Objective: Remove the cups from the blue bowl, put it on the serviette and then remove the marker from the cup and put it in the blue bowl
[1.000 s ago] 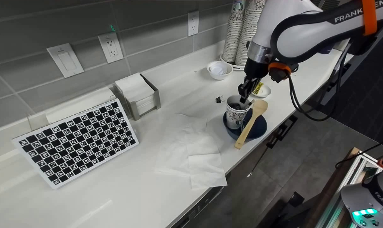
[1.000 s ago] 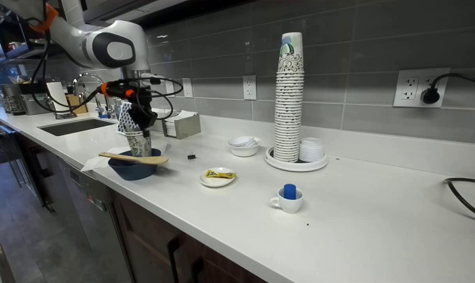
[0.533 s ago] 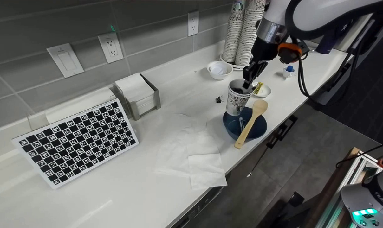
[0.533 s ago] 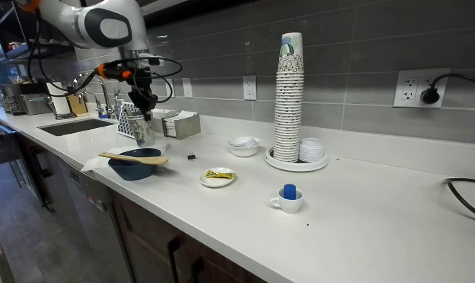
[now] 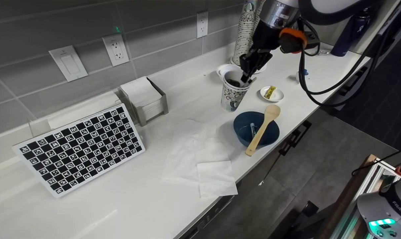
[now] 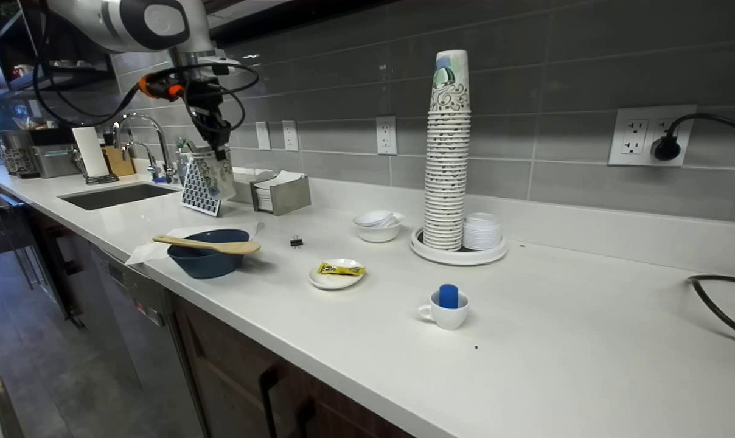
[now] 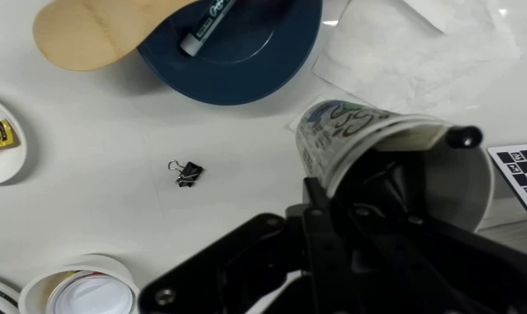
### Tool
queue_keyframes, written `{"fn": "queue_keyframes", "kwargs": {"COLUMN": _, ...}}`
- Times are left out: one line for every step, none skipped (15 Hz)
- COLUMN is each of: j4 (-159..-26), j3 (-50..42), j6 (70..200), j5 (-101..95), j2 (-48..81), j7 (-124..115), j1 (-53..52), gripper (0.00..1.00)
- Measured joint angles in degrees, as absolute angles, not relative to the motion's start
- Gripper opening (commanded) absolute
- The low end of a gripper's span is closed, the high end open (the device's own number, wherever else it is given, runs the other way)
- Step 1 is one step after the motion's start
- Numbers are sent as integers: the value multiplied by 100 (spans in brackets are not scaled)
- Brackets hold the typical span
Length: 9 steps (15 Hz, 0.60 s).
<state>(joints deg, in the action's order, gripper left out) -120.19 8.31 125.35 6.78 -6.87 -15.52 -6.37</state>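
"Where are the scroll-patterned white paper cups (image 5: 233, 98)?"
"Above the white counter (image 5: 134, 199), back from its front edge, long axis slightly tilted, mouths upward."
"The black gripper (image 5: 245, 79)?"
"Clamped on their rims."

A spoon (image 5: 262, 130) partly blocks the blue bowl (image 5: 242, 128).

Grey-tiled wall (image 6: 495, 134); white counter (image 6: 562, 340); floor (image 5: 310, 169) possibly tiled.
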Motion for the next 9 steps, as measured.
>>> {"fn": "queue_keyframes", "kwargs": {"j4": -11848, "j3": 936, "j6": 12468, "j5": 539, "j2": -548, "j7": -1795, "j1": -669, "gripper": 1}}
{"fn": "queue_keyframes", "kwargs": {"j4": -11663, "j3": 1026, "j6": 12359, "j5": 400, "j2": -385, "j7": -2012, "j1": -717, "gripper": 1}}
{"fn": "queue_keyframes", "kwargs": {"j4": -11486, "j3": 1104, "j6": 12238, "j5": 262, "j2": -222, "j7": -2197, "j1": -771, "gripper": 1}}
{"fn": "queue_keyframes", "kwargs": {"j4": -11310, "j3": 1168, "j6": 12103, "j5": 149, "j2": -57, "j7": -2345, "j1": -838, "gripper": 1}}
{"fn": "queue_keyframes", "kwargs": {"j4": -11167, "j3": 1218, "j6": 11992, "j5": 90, "j2": 86, "j7": -2436, "j1": -914, "gripper": 1}}
{"fn": "queue_keyframes", "kwargs": {"j4": -11053, "j3": 1261, "j6": 11916, "j5": 77, "j2": 210, "j7": -2495, "j1": -1001, "gripper": 1}}
{"fn": "queue_keyframes", "kwargs": {"j4": -10977, "j3": 1301, "j6": 11892, "j5": 77, "j2": 309, "j7": -2527, "j1": -1090, "gripper": 1}}
{"fn": "queue_keyframes", "kwargs": {"j4": -10913, "j3": 1342, "j6": 11884, "j5": 78, "j2": 396, "j7": -2546, "j1": -1181, "gripper": 1}}
{"fn": "queue_keyframes", "kwargs": {"j4": -10869, "j3": 1379, "j6": 11882, "j5": 98, "j2": 469, "j7": -2550, "j1": -1268, "gripper": 1}}
